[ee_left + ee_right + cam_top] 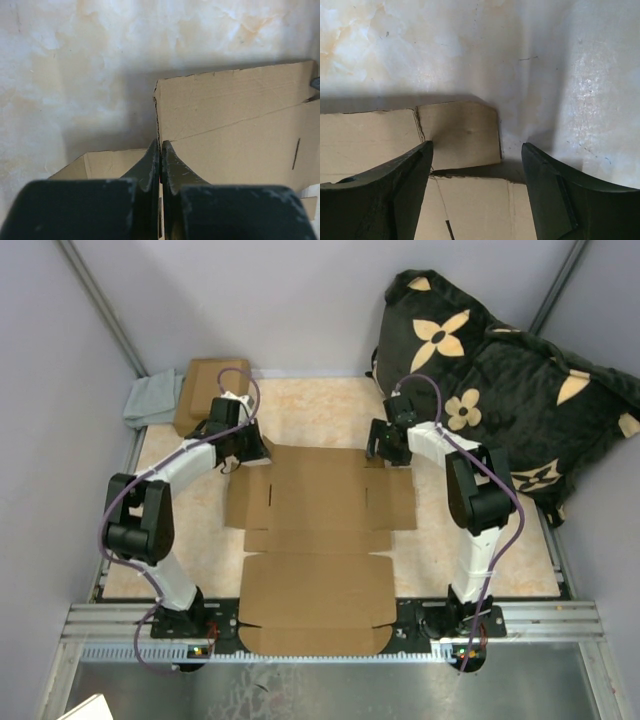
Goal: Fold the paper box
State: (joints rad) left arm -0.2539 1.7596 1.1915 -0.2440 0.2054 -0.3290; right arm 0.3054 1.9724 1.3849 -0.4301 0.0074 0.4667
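The paper box lies as a flat brown die-cut sheet in the middle of the table, its near part reaching the front rail. My left gripper is at the sheet's far left corner. In the left wrist view it is shut on the thin edge of a raised cardboard flap. My right gripper is at the far right corner, open. In the right wrist view its fingers straddle a small rounded corner flap without touching it.
A smaller brown box and a grey cloth sit at the back left. A black cushion with tan flowers leans at the back right. An aluminium rail runs along the front edge.
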